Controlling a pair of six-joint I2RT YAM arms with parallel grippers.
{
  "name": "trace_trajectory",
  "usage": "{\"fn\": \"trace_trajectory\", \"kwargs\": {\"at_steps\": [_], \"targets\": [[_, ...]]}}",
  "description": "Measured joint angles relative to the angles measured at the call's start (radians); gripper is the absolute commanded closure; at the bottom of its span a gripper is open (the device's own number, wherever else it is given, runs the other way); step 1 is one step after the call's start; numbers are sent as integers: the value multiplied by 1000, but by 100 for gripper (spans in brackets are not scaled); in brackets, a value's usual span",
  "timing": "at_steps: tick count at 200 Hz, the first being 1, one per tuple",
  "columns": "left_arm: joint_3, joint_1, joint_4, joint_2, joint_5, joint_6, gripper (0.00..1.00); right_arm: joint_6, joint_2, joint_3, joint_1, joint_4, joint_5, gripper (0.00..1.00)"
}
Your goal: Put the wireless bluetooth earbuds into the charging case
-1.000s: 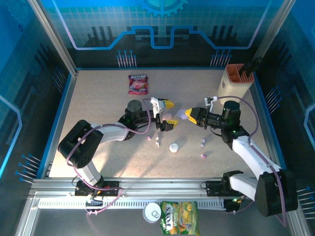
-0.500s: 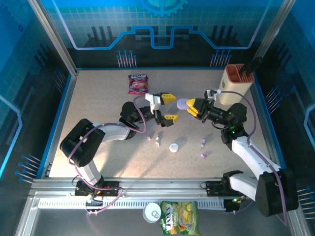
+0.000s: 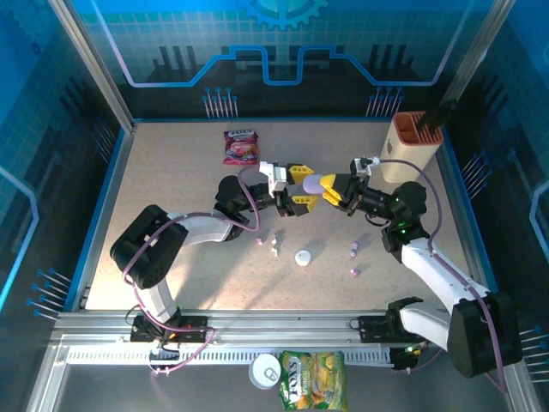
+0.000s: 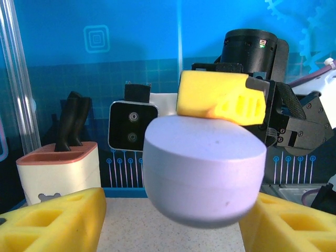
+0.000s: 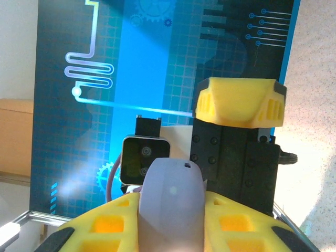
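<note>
A lilac pebble-shaped charging case (image 3: 315,182) hangs above the table, closed, with my right gripper (image 3: 329,190) shut on it. In the right wrist view the case (image 5: 170,205) sits squeezed between the yellow pads (image 5: 105,226). My left gripper (image 3: 301,187) is open, its fingers standing on either side of the case (image 4: 205,173) with gaps on both sides. Tiny earbuds lie on the table below: a purple one (image 3: 260,241), a white one (image 3: 274,250), another (image 3: 352,250) and a pink one (image 3: 354,271).
A white round case (image 3: 303,257) lies among the earbuds. A pink snack packet (image 3: 240,146) is at the back. A cream utensil holder (image 3: 412,142) stands back right. A green snack bag (image 3: 313,378) and a tin (image 3: 266,371) lie in front of the table.
My right gripper carried the lilac case upward. My left gripper rose and reached right, so the case now sits between its open fingers.
</note>
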Motion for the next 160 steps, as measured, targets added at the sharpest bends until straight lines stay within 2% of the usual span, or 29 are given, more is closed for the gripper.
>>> {"fn": "trace_trajectory", "kwargs": {"at_steps": [86, 136, 160], "targets": [[11, -3, 1, 0, 16, -48, 50, -32, 1, 0, 0, -29, 21, 84], [20, -6, 0, 0, 26, -49, 51, -38, 9, 0, 0, -29, 21, 84], [25, -5, 0, 0, 26, -49, 56, -39, 15, 0, 0, -28, 21, 84]]}}
